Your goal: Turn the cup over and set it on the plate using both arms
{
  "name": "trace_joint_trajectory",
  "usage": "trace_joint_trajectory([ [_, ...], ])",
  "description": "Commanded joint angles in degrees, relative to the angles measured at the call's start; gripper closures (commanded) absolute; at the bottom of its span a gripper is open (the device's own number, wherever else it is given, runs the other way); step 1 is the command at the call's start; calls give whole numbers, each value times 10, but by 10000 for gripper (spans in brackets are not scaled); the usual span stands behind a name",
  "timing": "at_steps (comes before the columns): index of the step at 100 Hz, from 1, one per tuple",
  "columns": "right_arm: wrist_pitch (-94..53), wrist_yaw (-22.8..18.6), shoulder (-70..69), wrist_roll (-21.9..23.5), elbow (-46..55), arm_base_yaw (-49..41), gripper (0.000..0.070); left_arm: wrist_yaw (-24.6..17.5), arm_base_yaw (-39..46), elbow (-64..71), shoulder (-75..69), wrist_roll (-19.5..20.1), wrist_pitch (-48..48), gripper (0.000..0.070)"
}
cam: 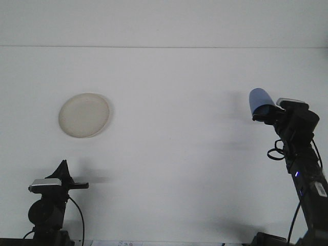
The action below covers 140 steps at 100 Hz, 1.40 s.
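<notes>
Nearest the camera, at the bottom left, the left gripper (69,177) rests low over the table (179,154). Its dark fingers show only as one pointed shape with a short bar sticking out sideways, so I cannot tell whether its jaws are released or clenched. Nothing lies between or beside them; the bare tabletop stretches away in front.

On the right side, the right arm (302,169) rises from the bottom corner and reaches up and inward. At its end the right gripper (264,114) is grasping the blue cup (259,100), jaws clenched on the cup's lower part. The cup sticks up above the jaws, tilted a little, its rounded closed end uppermost as far as this view shows, and it appears to be lifted clear of the table, with a faint shadow beside it.

Farther back and well apart from both sets of jaws, the pale plate (84,115) lies flat on the left half of the table, beyond the left gripper and across the table from the cup. Nothing is on it.

Judging from this, the pick is done; turning the cup over, any handover to the left arm, and setting it on the plate all appear to remain.
</notes>
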<state>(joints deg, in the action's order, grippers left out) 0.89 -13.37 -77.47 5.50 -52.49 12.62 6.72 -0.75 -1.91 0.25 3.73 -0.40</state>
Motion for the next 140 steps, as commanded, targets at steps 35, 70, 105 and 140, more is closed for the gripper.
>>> trace_joint_trajectory([
  [35,-554,36,41,-21,-265,-329,699,2,1,10,-1,0,6,686],
  [70,-674,76,-59,-6,-290,-553,699,2,1,10,-1,-1,6,686],
  [105,-691,106,-160,-6,-289,-645,699,2,1,10,-1,-1,6,686],
  [140,-696,104,-194,-3,-290,-658,337,2,1,10,-1,-1,6,686],
])
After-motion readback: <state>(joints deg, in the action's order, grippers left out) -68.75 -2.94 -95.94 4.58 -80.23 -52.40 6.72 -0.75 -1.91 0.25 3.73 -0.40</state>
